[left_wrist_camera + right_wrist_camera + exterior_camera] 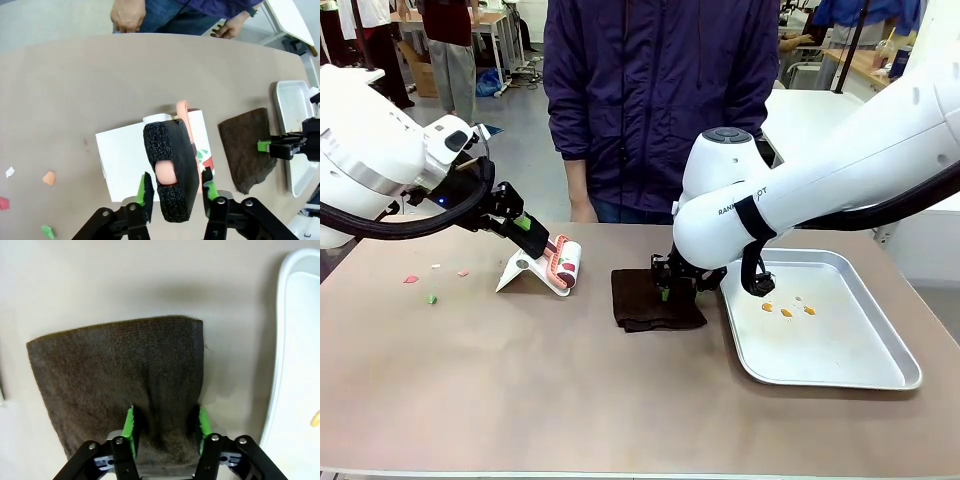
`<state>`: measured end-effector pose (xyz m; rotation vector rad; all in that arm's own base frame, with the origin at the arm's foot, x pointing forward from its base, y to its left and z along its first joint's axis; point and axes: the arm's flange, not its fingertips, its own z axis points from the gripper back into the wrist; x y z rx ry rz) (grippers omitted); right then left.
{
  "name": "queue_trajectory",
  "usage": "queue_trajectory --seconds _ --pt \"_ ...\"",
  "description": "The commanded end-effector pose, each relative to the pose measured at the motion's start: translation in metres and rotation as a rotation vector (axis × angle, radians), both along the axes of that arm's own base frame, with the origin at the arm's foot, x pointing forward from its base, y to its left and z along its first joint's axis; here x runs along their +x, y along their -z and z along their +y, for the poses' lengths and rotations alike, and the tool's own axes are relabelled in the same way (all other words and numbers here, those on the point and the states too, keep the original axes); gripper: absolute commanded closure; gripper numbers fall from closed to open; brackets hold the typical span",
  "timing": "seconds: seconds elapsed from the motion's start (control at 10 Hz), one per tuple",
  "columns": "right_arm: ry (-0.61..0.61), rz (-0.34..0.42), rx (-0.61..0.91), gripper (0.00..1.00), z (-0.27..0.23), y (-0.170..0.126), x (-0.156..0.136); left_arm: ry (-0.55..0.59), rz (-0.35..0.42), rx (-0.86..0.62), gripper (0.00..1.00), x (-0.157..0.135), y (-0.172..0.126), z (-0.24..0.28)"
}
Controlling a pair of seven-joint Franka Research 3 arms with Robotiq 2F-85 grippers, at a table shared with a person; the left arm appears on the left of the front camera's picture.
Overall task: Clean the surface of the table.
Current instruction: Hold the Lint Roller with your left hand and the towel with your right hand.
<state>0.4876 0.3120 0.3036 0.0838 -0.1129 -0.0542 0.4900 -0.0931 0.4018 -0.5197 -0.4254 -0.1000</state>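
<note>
Firstly, containers: one metal tray [910,378] sits on the right of the table [520,400], flat and just beside the cloth [110,365]. It holds three orange bits [786,313] left of its centre, close together but apart. A pale speck lies by them, too small to identify.

Surface: the table is the wide brownish top under everything, running from the near edge to the person [650,100] standing at the far side. Four scraps [432,298] lie loose on its left part: two pinkish, one white, one green. One white stand [125,160] rests left of centre, with the roller [566,262] over it. One dark brown cloth lies flat at centre.

Grippers: the left gripper [177,186] is clamped on the roller's black foam handle, a green pad on each side, with the handle angled up and away from the table. The right gripper [165,427] is down on the cloth, jaws partly closed, with a fold of fabric bunched between the pads.

Room: grey floor behind the person, a white-topped table at right, further tables and people beyond. The left wrist view shows two hands of the person at the far edge.
</note>
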Motion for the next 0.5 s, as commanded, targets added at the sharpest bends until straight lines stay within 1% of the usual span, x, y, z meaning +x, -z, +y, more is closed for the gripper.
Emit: queue_trajectory --seconds 0.0,0.1,0.2,0.4 --pt "0.016 -0.011 0.018 1.0 0.0058 0.0021 -0.0047 -0.02 0.007 -0.04 0.87 0.0046 -0.0011 -0.0048" --pt "0.013 -0.007 0.024 1.0 0.0051 0.0024 -0.0051 -0.023 0.009 -0.055 0.97 0.0056 -0.0012 -0.0058" --pt "0.014 -0.004 0.025 1.0 0.0036 0.0031 -0.0054 -0.025 0.016 -0.057 1.0 0.0068 -0.0013 -0.0067" --pt "0.013 0.002 0.034 1.0 0.0015 0.0046 -0.006 -0.031 0.01 -0.061 1.0 0.006 -0.003 -0.0051"
